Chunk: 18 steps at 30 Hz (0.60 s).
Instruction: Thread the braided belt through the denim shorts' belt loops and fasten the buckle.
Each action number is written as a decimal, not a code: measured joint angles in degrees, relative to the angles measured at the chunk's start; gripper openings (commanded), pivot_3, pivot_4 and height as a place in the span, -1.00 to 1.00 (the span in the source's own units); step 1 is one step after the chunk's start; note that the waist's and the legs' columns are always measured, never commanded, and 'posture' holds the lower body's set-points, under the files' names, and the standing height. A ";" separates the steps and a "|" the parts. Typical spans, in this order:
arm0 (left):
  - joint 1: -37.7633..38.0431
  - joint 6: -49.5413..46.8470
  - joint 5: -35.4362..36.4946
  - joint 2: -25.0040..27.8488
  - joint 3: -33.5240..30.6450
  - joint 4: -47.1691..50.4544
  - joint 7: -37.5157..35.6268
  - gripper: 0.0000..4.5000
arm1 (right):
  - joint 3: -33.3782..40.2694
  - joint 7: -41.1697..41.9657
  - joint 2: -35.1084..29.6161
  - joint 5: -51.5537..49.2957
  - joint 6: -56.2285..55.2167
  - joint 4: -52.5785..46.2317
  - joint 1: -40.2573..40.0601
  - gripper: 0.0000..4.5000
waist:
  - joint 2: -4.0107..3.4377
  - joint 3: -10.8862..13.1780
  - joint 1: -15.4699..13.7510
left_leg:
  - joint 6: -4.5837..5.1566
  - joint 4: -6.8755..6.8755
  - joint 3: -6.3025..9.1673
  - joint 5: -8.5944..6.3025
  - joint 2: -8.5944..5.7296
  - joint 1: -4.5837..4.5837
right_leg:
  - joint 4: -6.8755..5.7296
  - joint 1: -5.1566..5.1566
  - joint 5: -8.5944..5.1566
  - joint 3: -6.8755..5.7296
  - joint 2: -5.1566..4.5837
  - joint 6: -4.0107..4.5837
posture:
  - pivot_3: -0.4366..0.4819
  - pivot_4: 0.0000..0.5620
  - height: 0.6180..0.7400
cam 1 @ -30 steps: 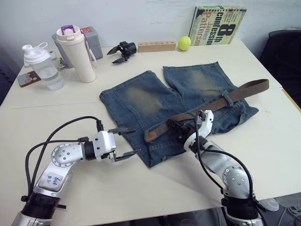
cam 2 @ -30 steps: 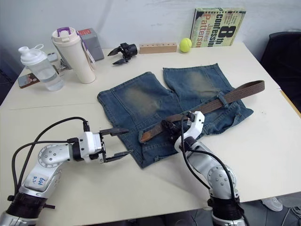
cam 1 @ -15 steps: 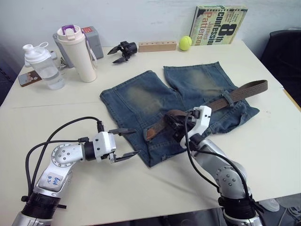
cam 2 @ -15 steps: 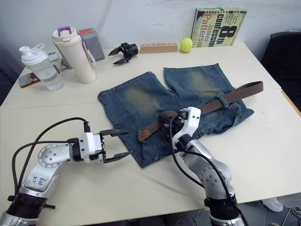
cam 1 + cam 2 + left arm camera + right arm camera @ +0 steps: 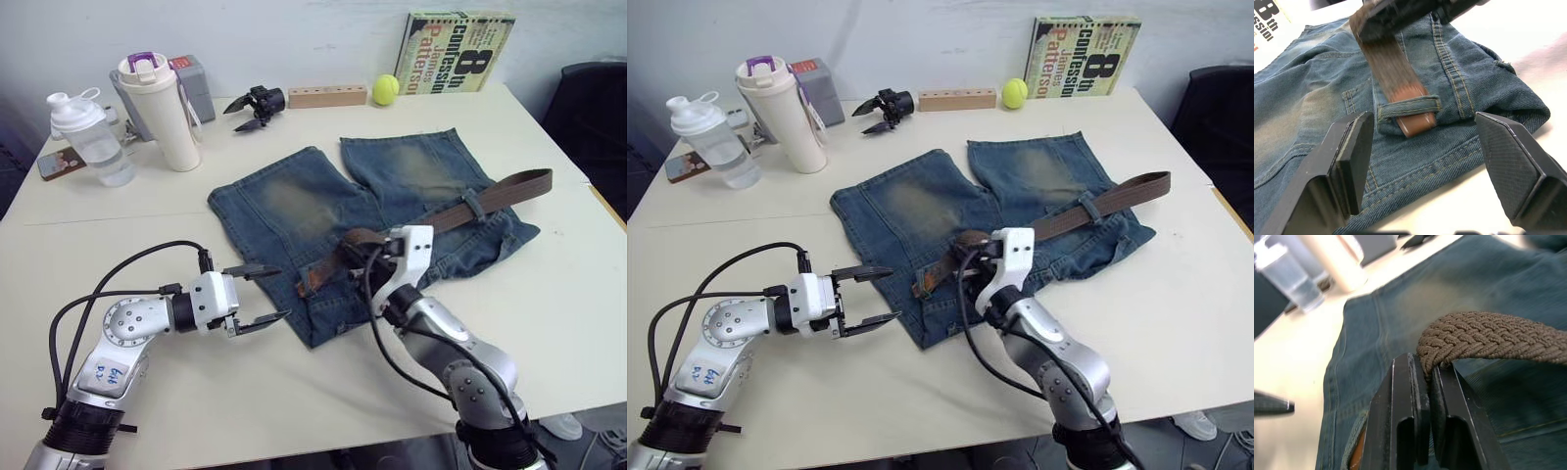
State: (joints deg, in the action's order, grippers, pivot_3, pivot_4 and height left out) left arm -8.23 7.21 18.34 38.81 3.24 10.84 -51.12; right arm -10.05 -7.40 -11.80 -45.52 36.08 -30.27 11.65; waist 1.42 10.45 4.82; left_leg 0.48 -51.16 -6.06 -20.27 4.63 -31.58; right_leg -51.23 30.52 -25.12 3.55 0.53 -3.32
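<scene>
**Belt tip is finally poking through a loop**

So the right gripper [image 5: 364, 257], clamped on the braided belt [image 5: 470, 203], has slid further toward 9 o'clock along the waistband over the last second, and the belt's far end out at 3 o'clock has been pulled in a bit with it. The payoff: in the left wrist view the tan tip [image 5: 1411, 113] now sits under one of the belt loops [image 5: 1409, 105] and sticks out just past it. The belt humps up where the gripper pinches it.

The denim shorts [image 5: 294, 211] lie flat in the middle of the table [image 5: 294, 392], legs pointing to 12 o'clock, waistband toward the robot. The belt runs across the waistband from about 3 o'clock to the middle, passing another loop on the way.

The left gripper [image 5: 257, 296] hovers wide open and empty just beside the shorts' 9 o'clock corner, looks like it's lined up to grab the tip. I can't make out the buckle, so fastening looks a way off.
</scene>
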 measured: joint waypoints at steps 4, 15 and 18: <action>0.00 -0.19 0.00 -0.01 -0.03 0.00 -0.07 0.60 | -2.48 0.96 -0.04 4.25 -0.05 0.97 -0.89 -1.00 | 0.00 0.00 -0.08 | -0.03 -0.02 -0.01 -0.02 0.00 -0.01 | 0.01 -0.01 -0.01 0.00 -0.02 0.00 | -0.05 -0.47 -0.36; -1.44 19.08 -11.04 0.77 0.62 -5.62 -1.82 0.60 | 6.96 -1.54 6.81 -9.17 12.94 8.41 1.69 -1.00 | 0.59 -0.37 -0.01 | -0.20 0.01 0.02 -0.08 0.08 0.29 | -0.13 -0.13 -0.13 -0.08 0.02 0.24 | -0.05 -0.47 -0.36; -3.83 32.20 -18.61 0.87 1.21 -11.22 0.16 0.60 | 10.44 -2.01 7.28 -13.88 16.19 10.16 3.55 -1.00 | 0.89 -0.55 0.03 | -0.27 0.04 0.03 -0.14 0.11 0.30 | -0.13 -0.15 -0.19 -0.09 0.02 0.36 | -0.05 -0.47 -0.36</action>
State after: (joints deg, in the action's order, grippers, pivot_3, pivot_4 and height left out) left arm -12.06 39.41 -0.27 39.68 4.45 -0.38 -50.96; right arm 0.39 -9.41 -4.52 -59.40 52.27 -20.11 15.20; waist 2.31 9.90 4.85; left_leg 0.21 -51.12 -6.03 -20.41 4.74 -31.29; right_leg -51.36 30.36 -25.32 3.46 0.55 -2.96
